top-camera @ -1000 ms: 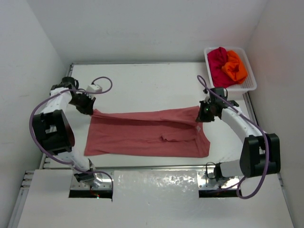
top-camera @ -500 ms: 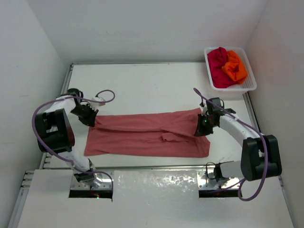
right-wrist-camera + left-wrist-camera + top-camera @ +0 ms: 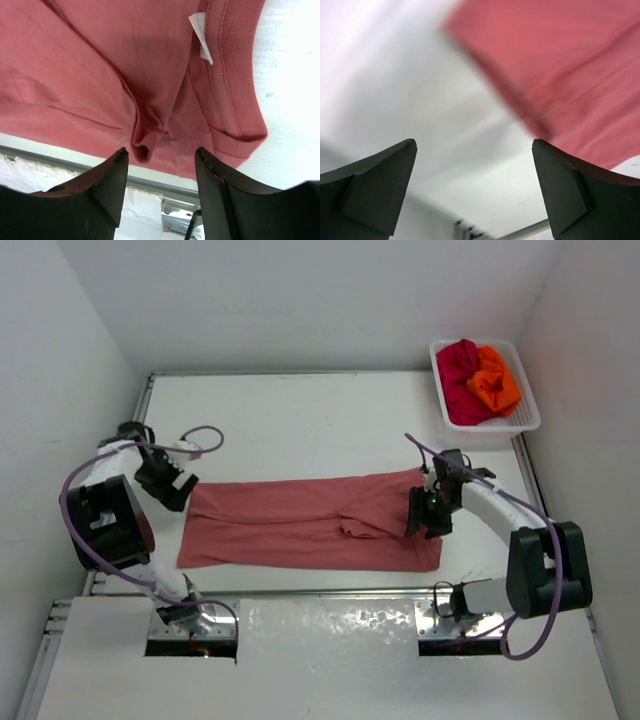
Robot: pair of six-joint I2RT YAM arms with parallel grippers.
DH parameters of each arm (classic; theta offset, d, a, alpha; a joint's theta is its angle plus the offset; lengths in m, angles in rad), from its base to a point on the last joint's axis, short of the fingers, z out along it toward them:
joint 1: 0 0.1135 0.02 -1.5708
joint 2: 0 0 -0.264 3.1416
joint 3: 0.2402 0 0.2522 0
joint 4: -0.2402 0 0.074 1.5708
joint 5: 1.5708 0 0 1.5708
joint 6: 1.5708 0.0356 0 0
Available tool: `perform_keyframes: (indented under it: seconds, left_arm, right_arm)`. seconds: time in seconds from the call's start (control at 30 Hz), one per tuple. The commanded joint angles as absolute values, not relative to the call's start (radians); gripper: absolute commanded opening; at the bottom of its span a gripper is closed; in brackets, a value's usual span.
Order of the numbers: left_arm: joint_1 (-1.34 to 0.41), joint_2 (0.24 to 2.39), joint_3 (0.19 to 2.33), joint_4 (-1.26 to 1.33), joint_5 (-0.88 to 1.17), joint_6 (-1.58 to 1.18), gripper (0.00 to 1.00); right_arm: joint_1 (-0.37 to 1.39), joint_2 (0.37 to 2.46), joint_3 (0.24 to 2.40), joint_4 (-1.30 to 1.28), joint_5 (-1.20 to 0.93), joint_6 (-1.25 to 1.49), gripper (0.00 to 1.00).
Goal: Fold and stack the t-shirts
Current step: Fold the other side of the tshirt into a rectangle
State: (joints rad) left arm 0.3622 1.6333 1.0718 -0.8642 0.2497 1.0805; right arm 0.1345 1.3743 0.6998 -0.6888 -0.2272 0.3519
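The salmon-pink t-shirt lies as a long band across the table, its far edge folded down over the rest. My left gripper stands open just off the shirt's left end, with only bare table between its fingers; the pink cloth shows to one side. My right gripper hovers open over the shirt's right end, above the collar and its white tag, and the cloth is loose below its fingers. The crimson t-shirt and the orange t-shirt lie crumpled in the basket.
The white mesh basket stands at the back right corner of the white table. White walls close in the left, back and right sides. A metal rail runs along the table's near edge.
Both grippers brought the shirt's far edge down toward the near side, then opened and let it go. The left gripper drew back to the left, off the cloth.
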Motion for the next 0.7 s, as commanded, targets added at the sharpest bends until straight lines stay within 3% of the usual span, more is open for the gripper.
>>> perform_keyframes:
  seconds: [0.0, 0.1, 0.17, 0.3, 0.37, 0.47, 0.5, 0.67]
  left_arm:
    - [0.403, 1.566, 1.239, -0.844, 0.242, 1.083, 1.00]
    - [0.374, 1.580, 1.471, -0.830, 0.423, 0.921, 1.00]
    - [0.220, 1.613, 1.557, -0.810, 0.420, 0.775, 0.94]
    - [-0.201, 1.756, 1.698, -0.899, 0.506, 0.661, 0.31]
    - [-0.309, 1.842, 1.701, -0.902, 0.612, 0.598, 0.30]
    - [-0.491, 1.917, 1.695, -0.881, 0.719, 0.545, 0.50]
    - [-0.552, 1.931, 1.684, -0.811, 0.736, 0.511, 0.64]
    - [-0.664, 2.042, 1.643, -0.651, 0.791, 0.374, 0.75]
  right_arm:
    - [0.135, 1.284, 0.755, -0.706, -0.209, 0.319, 0.54]
    - [0.135, 1.235, 0.778, -0.669, -0.215, 0.337, 0.51]
    - [0.135, 1.215, 0.759, -0.647, -0.236, 0.363, 0.42]
    - [0.133, 1.187, 0.672, -0.539, -0.290, 0.434, 0.37]
    - [0.133, 1.190, 0.647, -0.509, -0.313, 0.465, 0.41]
    - [0.127, 1.172, 0.621, -0.477, -0.316, 0.477, 0.47]
    - [0.123, 1.169, 0.617, -0.479, -0.307, 0.479, 0.48]
    - [0.078, 1.144, 0.520, -0.405, -0.331, 0.506, 0.44]
